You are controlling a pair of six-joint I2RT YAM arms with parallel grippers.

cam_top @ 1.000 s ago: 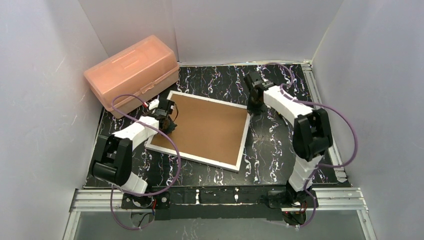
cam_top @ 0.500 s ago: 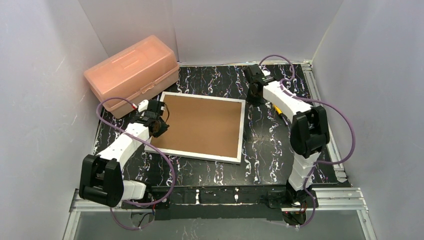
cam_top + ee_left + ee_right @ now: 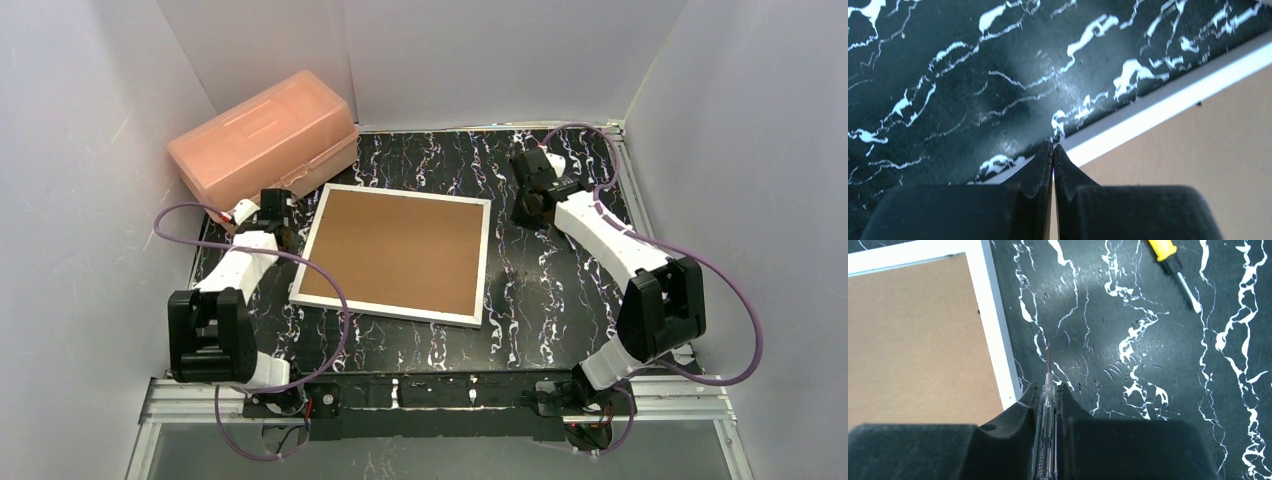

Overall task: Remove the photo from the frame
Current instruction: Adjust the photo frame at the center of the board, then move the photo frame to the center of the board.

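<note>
The frame (image 3: 395, 250) lies face down on the black marbled table, brown fibreboard back up, thin white border round it. The photo is hidden under the backing. My left gripper (image 3: 280, 220) is shut and empty, with its tips (image 3: 1053, 146) at the frame's left white border (image 3: 1158, 105). My right gripper (image 3: 528, 208) is just off the frame's far right corner. It is shut on a clear-handled screwdriver (image 3: 1048, 390) whose thin tip points at bare table beside the frame's white edge (image 3: 995, 335).
A pink plastic box (image 3: 265, 140) stands at the back left, close behind the left gripper. A yellow-handled screwdriver (image 3: 1173, 265) lies on the table ahead of the right gripper. White walls enclose the table on three sides.
The frame has turned from skewed to nearly square with the table. My left gripper has moved left off the backing to the frame's left edge. My right arm has risen a little.
</note>
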